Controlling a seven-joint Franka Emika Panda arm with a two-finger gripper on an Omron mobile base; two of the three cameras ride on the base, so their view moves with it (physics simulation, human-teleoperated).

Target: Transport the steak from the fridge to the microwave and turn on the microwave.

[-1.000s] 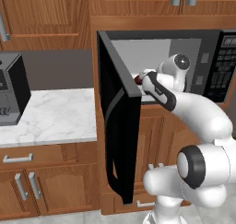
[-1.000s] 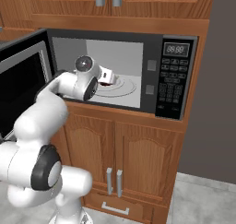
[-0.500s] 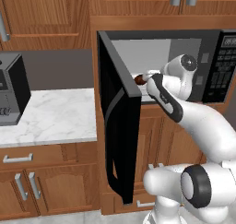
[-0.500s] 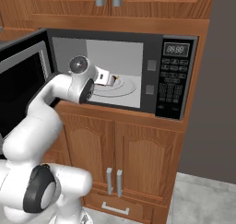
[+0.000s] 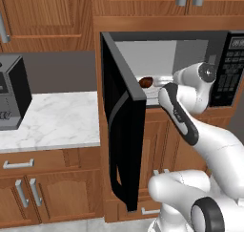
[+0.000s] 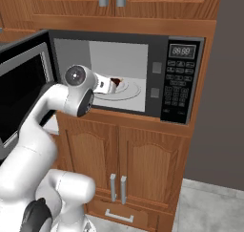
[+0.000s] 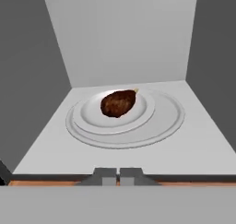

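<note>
Steak (image 7: 118, 103) sits on the plate (image 7: 159, 121) at frame centre, inside the microwave (image 6: 183, 78). My hand (image 7: 119, 174) is clenched empty at the cavity mouth. Risk: door (image 5: 123, 131) stands wide open; swinging it carelessly could catch my arm, and the keypad (image 6: 175, 91) is untouched.

The left base view looks forward from behind the arm's left, past the open door edge into the microwave (image 5: 190, 64), with the marble counter (image 5: 52, 119) alongside. The right base view faces the same microwave (image 6: 143, 73) nearly head-on. The hand view sits close at the microwave (image 7: 120, 48) opening, looking straight in at the steak (image 7: 118, 103).
</note>
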